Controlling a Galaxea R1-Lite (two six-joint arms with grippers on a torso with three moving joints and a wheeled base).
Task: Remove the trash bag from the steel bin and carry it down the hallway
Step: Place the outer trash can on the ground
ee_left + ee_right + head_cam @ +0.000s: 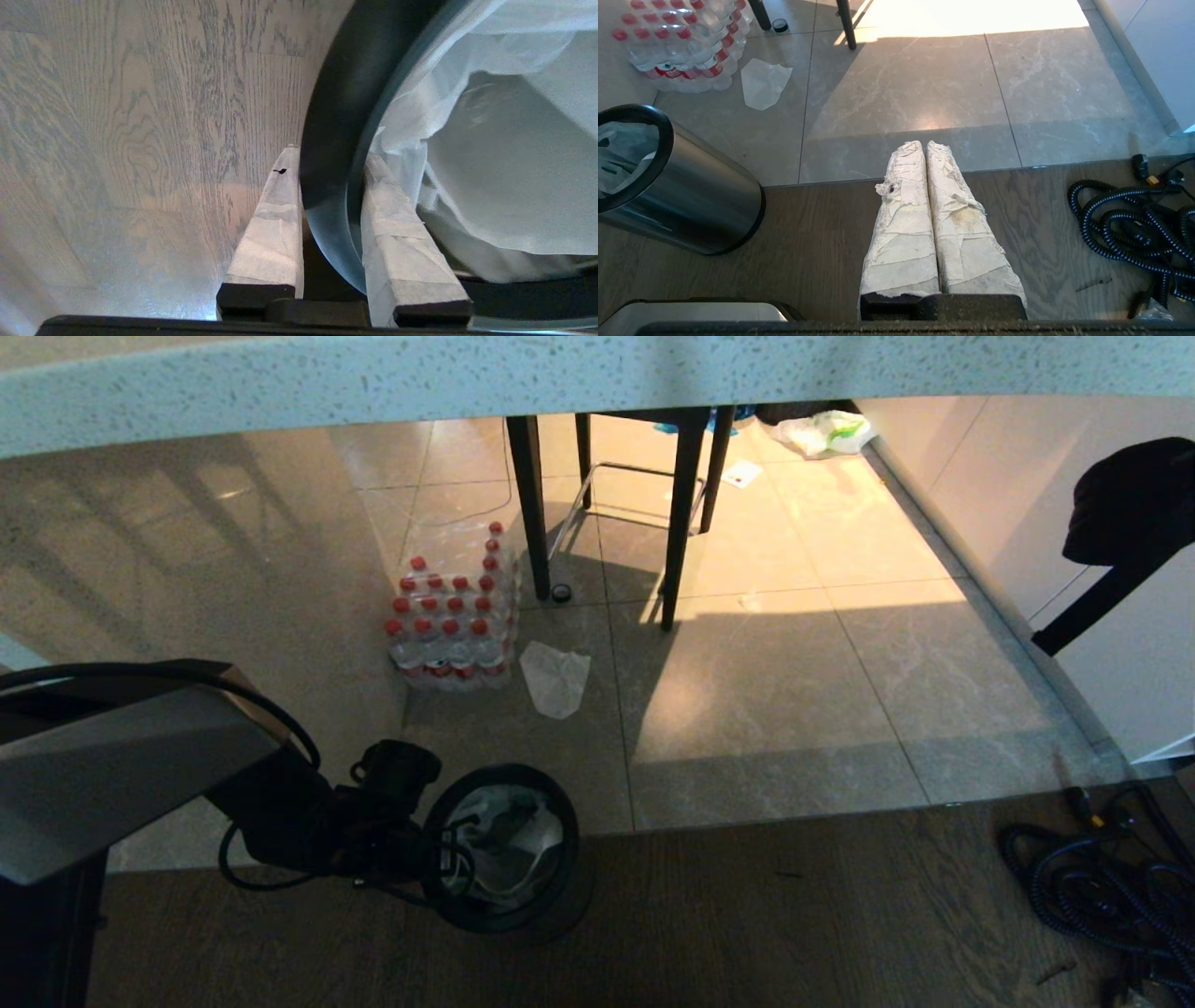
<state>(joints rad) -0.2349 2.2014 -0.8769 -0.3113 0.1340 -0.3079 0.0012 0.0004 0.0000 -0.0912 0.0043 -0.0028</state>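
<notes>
The steel bin [571, 847] stands on the wood floor at the lower left of the head view, with the white trash bag [527, 835] lining its dark inside. My left gripper [332, 156] straddles the bin's left rim. One taped finger [275, 224] is outside the bin and the other is inside beside the bag [504, 177], and they clamp the black rim between them. In the right wrist view the bin [691, 200] leans at the left. My right gripper [924, 145] hangs shut and empty over the wood floor. Glossy hallway tiles [766, 709] begin just beyond the bin.
A shrink-wrapped pack of red-capped water bottles [453, 621] and a small clear plastic sheet [555, 677] lie on the tiles behind the bin. Dark stool legs [677, 523] stand under the speckled counter [560, 373]. A coiled black cable [1092, 887] lies on the wood at the right.
</notes>
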